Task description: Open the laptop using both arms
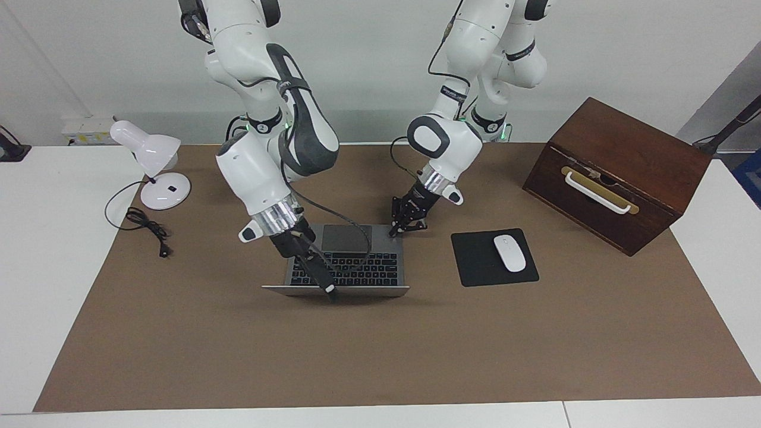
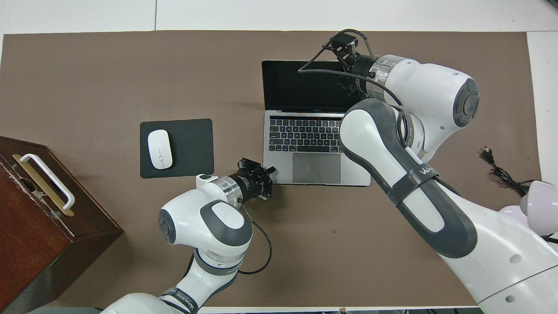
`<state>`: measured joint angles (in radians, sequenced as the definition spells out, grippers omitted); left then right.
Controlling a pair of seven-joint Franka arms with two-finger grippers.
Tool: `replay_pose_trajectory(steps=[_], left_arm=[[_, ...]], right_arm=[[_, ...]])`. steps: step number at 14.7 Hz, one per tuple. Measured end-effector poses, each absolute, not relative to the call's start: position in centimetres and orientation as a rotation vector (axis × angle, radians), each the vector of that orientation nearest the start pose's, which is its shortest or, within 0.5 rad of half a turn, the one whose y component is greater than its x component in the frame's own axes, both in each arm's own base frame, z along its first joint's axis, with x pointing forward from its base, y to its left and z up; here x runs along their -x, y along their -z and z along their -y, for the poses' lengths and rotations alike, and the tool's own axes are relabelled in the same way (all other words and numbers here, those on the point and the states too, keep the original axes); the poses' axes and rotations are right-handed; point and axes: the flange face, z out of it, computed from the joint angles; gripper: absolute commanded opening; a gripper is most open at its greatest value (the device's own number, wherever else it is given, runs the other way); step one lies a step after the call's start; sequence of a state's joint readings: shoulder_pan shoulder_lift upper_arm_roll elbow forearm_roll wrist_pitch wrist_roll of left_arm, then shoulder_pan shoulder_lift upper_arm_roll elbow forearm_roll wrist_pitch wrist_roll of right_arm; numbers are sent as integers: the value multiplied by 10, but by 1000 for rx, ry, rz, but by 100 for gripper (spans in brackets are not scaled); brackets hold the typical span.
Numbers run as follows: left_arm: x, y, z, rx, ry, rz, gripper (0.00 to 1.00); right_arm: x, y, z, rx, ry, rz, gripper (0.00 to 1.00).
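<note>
Brown matting covered the table, and the laptop (image 2: 314,144) sat open in the middle, its screen standing at the 12 o'clock side away from the robots. The right gripper (image 1: 326,285) was at the screen's top edge; whether it was gripping was unclear. The left gripper (image 1: 399,227), its opening also unclear, pressed on the base corner nearest the robots, toward the left arm's end.

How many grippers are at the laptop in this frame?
2. The left gripper is at the base corner of the laptop nearest the mouse pad; the right gripper is at the raised lid's top edge.
</note>
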<state>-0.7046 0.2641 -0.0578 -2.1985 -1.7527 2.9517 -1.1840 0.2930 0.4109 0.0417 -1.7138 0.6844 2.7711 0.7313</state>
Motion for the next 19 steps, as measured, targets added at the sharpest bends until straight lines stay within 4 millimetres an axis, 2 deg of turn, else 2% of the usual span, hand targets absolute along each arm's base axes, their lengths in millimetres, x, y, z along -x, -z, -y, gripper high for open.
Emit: replay_pose_trajectory(steps=[6, 13, 16, 19], left_arm=[[-432, -267, 322, -1210, 494, -2148, 0], [-432, -267, 322, -1210, 494, -2148, 0], [-437, -267, 316, -1193, 482, -2154, 0], [-444, -270, 310, -1174, 470, -2153, 0]], right_arm=[[-668, -429, -216, 2143, 353, -1085, 100], [-638, -482, -224, 2157, 161, -1074, 100], [-616, -506, -219, 2166, 87, -1075, 100], [-604, -534, -192, 2227, 59, -1052, 100]])
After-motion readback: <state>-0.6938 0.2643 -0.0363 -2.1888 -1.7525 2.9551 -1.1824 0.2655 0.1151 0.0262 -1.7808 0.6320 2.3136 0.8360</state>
